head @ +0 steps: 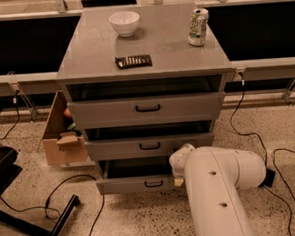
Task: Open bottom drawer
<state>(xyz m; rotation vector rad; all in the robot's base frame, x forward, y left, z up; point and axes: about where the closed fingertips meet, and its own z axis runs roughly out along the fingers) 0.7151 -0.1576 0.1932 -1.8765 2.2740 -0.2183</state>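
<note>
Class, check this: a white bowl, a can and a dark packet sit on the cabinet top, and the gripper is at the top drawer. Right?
No. The camera view shows the gripper at the right end of the bottom drawer, not the top one. The white bowl, can and dark packet do sit on the cabinet top.

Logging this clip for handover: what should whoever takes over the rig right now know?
The end effector sits low at the right end of the bottom drawer front, mostly hidden behind the arm; its state cannot be told.
The bottom drawer is pulled partly out, with dark interior showing above its front. Its handle is not held.
Done: the drawer is partly open.
Left: probably pull it further out, then back the arm away.
</note>
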